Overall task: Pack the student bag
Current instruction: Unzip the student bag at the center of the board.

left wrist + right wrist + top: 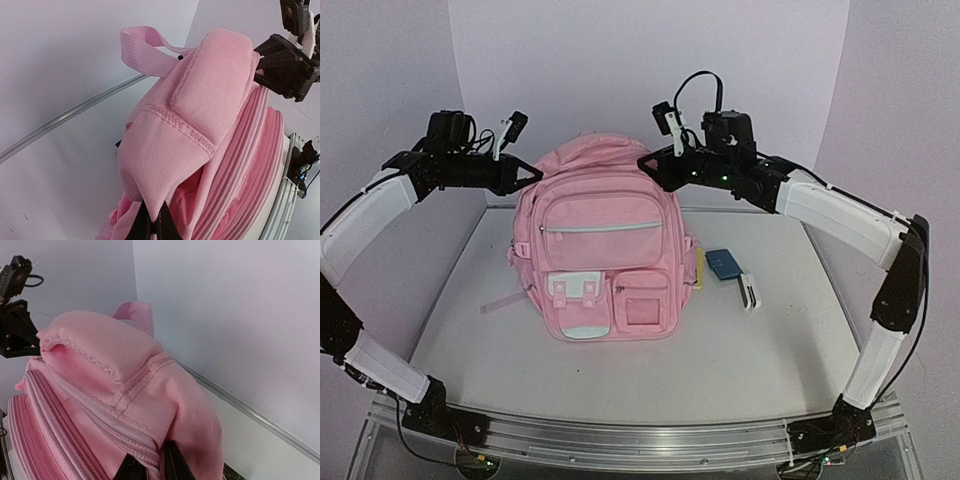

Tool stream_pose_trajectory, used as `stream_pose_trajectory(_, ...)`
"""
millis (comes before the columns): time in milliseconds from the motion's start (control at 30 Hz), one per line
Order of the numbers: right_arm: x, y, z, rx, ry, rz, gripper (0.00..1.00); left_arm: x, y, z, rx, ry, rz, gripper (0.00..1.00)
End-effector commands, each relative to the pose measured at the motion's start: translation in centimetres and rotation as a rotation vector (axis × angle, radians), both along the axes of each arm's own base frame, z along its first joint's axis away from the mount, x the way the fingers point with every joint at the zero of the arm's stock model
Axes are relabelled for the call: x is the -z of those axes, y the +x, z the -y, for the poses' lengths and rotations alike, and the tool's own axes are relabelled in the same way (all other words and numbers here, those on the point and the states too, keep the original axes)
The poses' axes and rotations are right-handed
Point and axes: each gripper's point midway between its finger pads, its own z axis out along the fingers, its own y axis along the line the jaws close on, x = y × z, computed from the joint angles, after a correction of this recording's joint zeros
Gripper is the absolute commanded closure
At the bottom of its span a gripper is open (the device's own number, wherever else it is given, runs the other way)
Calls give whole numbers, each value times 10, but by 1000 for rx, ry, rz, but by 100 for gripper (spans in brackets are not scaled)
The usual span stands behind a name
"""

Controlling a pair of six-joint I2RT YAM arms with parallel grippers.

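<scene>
Pinching pink fabric at the top of the student bag (600,250), my left fingers (144,226) were closed tight on a fold at its upper corner, on my left side. The bag stood upright, its zipped pockets and white buckle patch facing my arm bases, on the table (770,340). My left gripper (532,175) reached in level with the bag's top.

My right gripper (645,162) met the bag's opposite upper corner. Seen from the right wrist, my right fingers (131,467) stood narrowly apart with a ridge of the bag's fabric and a seam between them. I could not tell whether they were pressing on it or only lying against it.

The bag's top handle (142,50) arched up behind the padded top panel, beyond both grippers. A loose pink strap (500,300) trailed onto the table from the bag's lower left side.

Just to the right of the bag lay a small blue rectangular thing (724,263). A small white and dark thing (749,291) sat just beyond it, farther from the bag and nearer my arm bases.
</scene>
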Motion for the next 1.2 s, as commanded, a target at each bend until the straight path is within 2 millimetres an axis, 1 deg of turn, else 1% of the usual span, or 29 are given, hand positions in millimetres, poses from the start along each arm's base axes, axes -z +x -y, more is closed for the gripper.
stream_pose_trajectory(0,-35,12,1,38,86,71,51,-35,-22,-19,-131,-75,-4,100)
stream_pose_trajectory(33,-38,10,2,38,92,72,42,-39,-26,-24,-162,-94,-16,100)
stream_pose_trajectory(67,-42,8,3,38,100,71,36,-42,-29,-27,-187,-115,-33,100)
stream_pose_trajectory(133,-55,-6,8,17,117,84,28,-46,-37,-31,-219,-165,-76,100)
stream_pose_trajectory(200,-60,-25,8,1,103,112,22,-51,-46,-29,-213,-218,-118,100)
stream_pose_trajectory(233,-68,-36,11,11,93,146,20,-54,-50,-27,-206,-242,-143,100)
stream_pose_trajectory(267,-70,-48,8,14,82,166,18,-57,-54,-25,-190,-267,-166,100)
stream_pose_trajectory(333,-82,-73,6,12,72,215,15,-66,-61,-18,-147,-306,-199,100)
stream_pose_trajectory(433,-96,-103,7,17,83,273,11,-76,-73,-7,-55,-358,-246,100)
stream_pose_trajectory(467,-104,-115,7,5,98,296,10,-79,-76,-4,-36,-373,-254,100)
stream_pose_trajectory(567,-113,-145,-5,-66,97,346,11,-82,-78,-3,-15,-382,-248,100)
stream_pose_trajectory(600,-113,-156,-11,-91,90,360,11,-82,-79,-2,-7,-376,-242,100)
stream_pose_trajectory(700,-104,-183,-37,-152,28,428,12,-82,-85,2,48,-353,-214,100)
stream_pose_trajectory(833,-86,-203,-68,-209,-76,525,15,-84,-97,8,143,-342,-185,100)
stream_pose_trajectory(933,-72,-219,-91,-269,-154,616,18,-87,-100,10,171,-345,-176,100)
stream_pose_trajectory(1067,-56,-233,-113,-308,-235,719,20,-91,-103,12,198,-346,-165,100)
stream_pose_trajectory(1167,-43,-235,-130,-319,-285,756,21,-93,-104,12,202,-351,-168,100)
